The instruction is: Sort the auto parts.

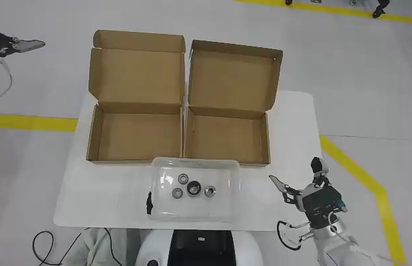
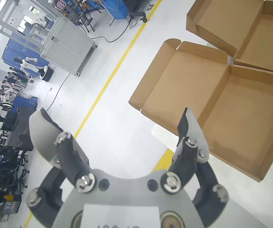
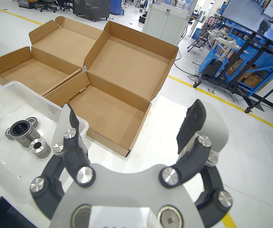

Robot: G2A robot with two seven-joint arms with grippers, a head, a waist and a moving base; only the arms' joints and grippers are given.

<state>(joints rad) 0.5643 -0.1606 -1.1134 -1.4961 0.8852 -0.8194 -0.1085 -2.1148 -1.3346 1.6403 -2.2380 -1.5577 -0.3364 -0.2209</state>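
My right gripper (image 3: 134,119) is the lower of the two. Its fingers (image 3: 193,119) are spread wide with nothing between the ribbed pads. It hangs over the right end of the white table (image 1: 292,133), beside the clear tray (image 1: 192,211) and not touching it.

My left gripper (image 2: 113,112) is off the table on the left, above the floor. Its fingers (image 2: 189,124) are also wide apart and carry nothing.

The auto parts all sit in the tray at the table's near edge. The tall dark-bored sleeve (image 3: 22,131) stands on end, its long axis upright and its bore facing up. Just beside it, on my right-hand side, the short steel bushing (image 3: 39,148) also stands upright with its hole pointing up. One bearing ring (image 1: 183,178) lies flat on the far side of the sleeve. A second ring (image 1: 177,193) lies flat to the sleeve's left, and I can't tell whether it touches the sleeve.

Beyond the tray, and tight up to its far wall, are two open cardboard boxes side by side. The left box (image 1: 136,136) and the right box (image 1: 225,139) touch along their shared wall. Both lids are folded back away from me.
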